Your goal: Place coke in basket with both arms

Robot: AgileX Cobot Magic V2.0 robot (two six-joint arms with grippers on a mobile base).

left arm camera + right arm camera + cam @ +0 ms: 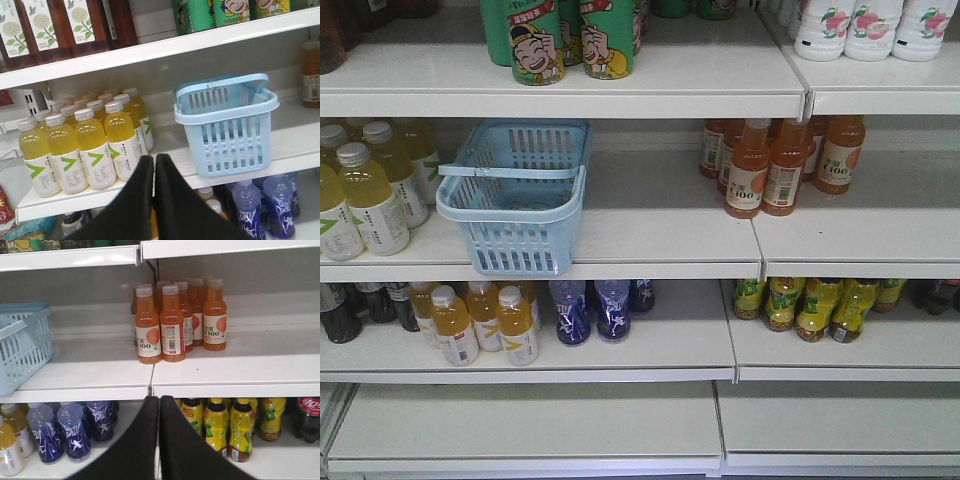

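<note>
White shelving [660, 245] fills the front view, its tiers stocked with drinks. On the middle shelf stands the light blue basket [520, 240], upright, its front edge jutting a little past the shelf lip and one loop handle lying across its open top; nothing shows inside it. Just to its left is a block of pale yellow bottles [370, 195] with silver caps, and well to its right, past a bare stretch of shelf, a cluster of orange bottles [775, 165]. Above are green cartoon cans [570, 40] and white bottles [865, 25]; below are blue-purple bottles [595, 310] and yellow-green bottles [810, 305]. A dark cola bottle [307, 417] with a red label sits at the lower shelf's far right in the right wrist view. The left tool [153, 159] points at the shelf edge between the yellow bottles and the basket, its two black fingers pressed together with nothing between them. The right tool [159, 400] is likewise closed and empty-handed, aimed below the orange bottles.
</note>
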